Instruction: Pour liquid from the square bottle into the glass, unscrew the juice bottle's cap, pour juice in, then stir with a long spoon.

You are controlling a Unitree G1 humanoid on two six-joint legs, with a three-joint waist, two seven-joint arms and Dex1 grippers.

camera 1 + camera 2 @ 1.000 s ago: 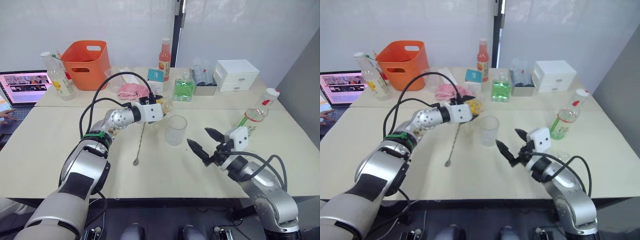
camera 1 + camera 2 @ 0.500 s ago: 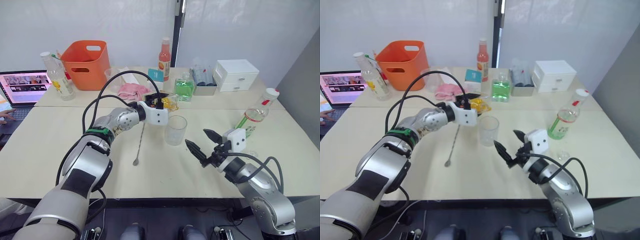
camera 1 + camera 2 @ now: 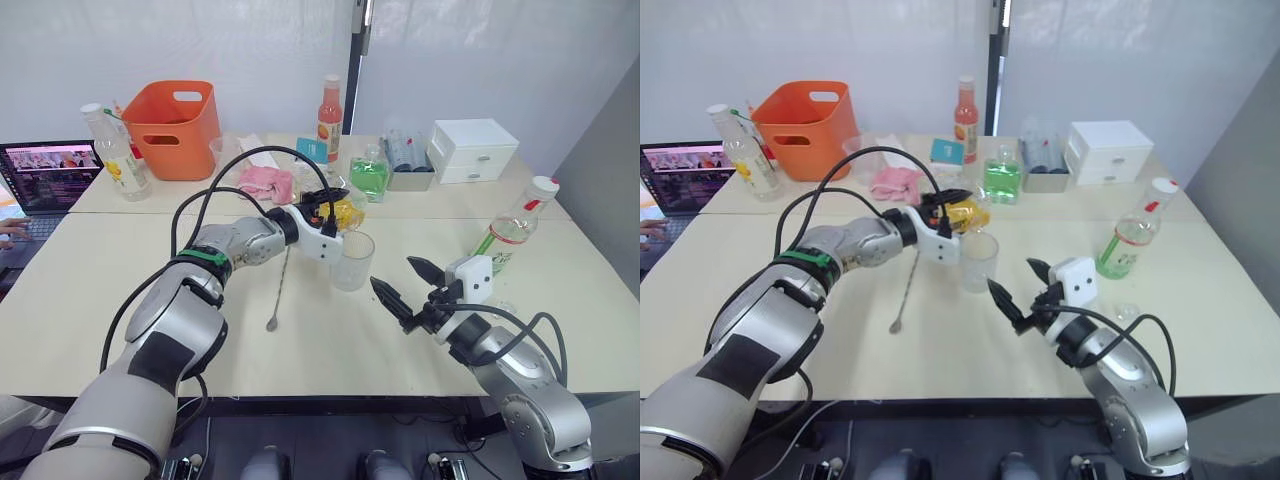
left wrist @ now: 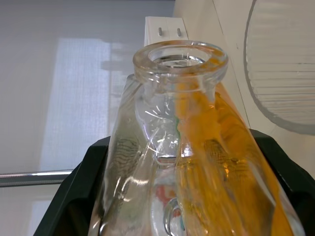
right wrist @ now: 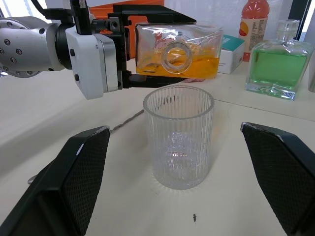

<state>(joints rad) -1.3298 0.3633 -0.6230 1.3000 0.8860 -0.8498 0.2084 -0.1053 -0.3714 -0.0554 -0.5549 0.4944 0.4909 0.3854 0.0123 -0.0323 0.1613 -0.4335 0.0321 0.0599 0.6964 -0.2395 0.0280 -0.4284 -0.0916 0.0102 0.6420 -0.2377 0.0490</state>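
The left end effector [image 3: 335, 213] pinches the square bottle [image 5: 178, 55], which lies almost on its side, with the long axis level and the mouth just beside and above the rim of the glass [image 3: 352, 260]. The pour needs the neck tipped down over this rim. The right end effector [image 3: 407, 285] hovers spread near the glass, with free surface [image 3: 330, 340] around. The long spoon [image 3: 279, 285] lies left of the glass
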